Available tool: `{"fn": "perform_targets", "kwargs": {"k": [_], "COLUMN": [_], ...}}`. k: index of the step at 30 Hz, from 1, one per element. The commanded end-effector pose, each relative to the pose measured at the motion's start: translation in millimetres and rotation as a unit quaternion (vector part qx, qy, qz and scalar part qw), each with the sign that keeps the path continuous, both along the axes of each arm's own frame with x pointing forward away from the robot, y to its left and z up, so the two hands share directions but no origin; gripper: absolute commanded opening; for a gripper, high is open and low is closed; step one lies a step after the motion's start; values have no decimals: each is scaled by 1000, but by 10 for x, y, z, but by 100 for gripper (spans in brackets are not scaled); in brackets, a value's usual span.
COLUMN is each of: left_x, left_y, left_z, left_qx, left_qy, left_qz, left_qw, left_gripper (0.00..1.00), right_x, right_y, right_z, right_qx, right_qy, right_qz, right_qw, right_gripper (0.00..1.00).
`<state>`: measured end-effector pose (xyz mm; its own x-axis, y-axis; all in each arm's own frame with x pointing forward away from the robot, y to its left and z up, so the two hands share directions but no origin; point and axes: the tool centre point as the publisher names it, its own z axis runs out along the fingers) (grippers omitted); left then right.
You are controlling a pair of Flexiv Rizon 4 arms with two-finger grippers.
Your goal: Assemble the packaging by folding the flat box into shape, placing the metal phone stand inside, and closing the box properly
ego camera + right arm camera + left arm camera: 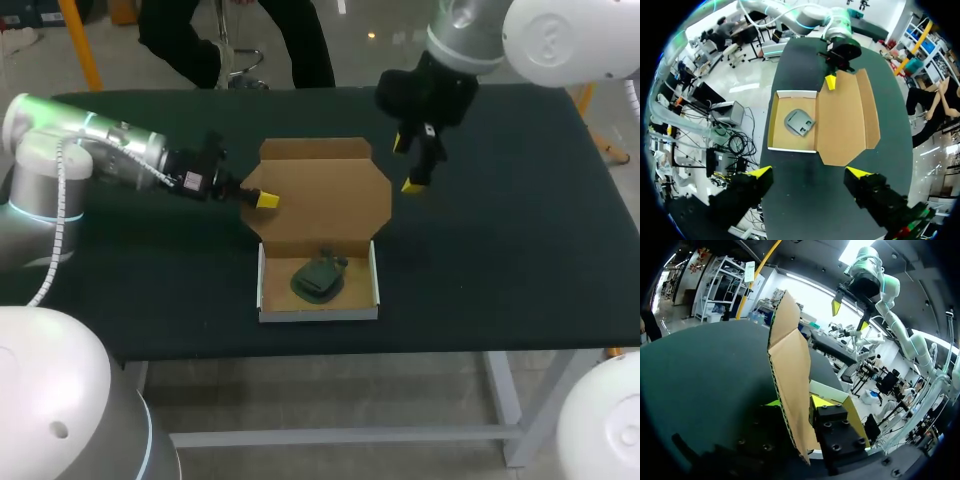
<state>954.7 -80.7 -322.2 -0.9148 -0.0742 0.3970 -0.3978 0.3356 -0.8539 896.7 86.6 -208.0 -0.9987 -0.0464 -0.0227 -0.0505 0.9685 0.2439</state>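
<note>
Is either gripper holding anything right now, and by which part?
The left gripper is part open around the lid's left edge, not yet pinching it, one finger on each side. The right gripper is open and holds nothing.

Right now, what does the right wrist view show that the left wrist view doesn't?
Only the right wrist view: the phone stand lying in the tray, and the full outline of the lid. Only the left wrist view: the lid edge-on, with a yellow fingertip on each side of it. Both: the lid, the left hand at its edge, and the open right hand.
</note>
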Motion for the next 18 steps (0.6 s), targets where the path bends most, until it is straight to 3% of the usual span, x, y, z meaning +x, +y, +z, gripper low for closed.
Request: {"fn": "perform_targets", "kwargs": {"k": [1, 5, 11, 18], "left_x": [11, 9, 20, 31], "left_y": [-15, -38, -53, -64], "left_z": [-11, -6, -1, 14], "left_qx": [-4, -1, -2, -7], "left_qy": [-5, -14, -25, -35], "left_qz": [-9, -11, -13, -13], "left_qw": [1000, 1000, 1000, 999], "left_gripper": [27, 27, 18, 17], "right_x": [8, 12, 11, 15], "right_y": [6, -6, -7, -6], "right_z": [10, -11, -17, -29], "right_qx": [-3, -4, -5, -6], "right_qy": [4, 6, 9, 11], "right_qz": [0, -1, -1, 0], "right_qw": [1000, 1000, 1000, 1000], "right_gripper": [100, 100, 100, 100]}}
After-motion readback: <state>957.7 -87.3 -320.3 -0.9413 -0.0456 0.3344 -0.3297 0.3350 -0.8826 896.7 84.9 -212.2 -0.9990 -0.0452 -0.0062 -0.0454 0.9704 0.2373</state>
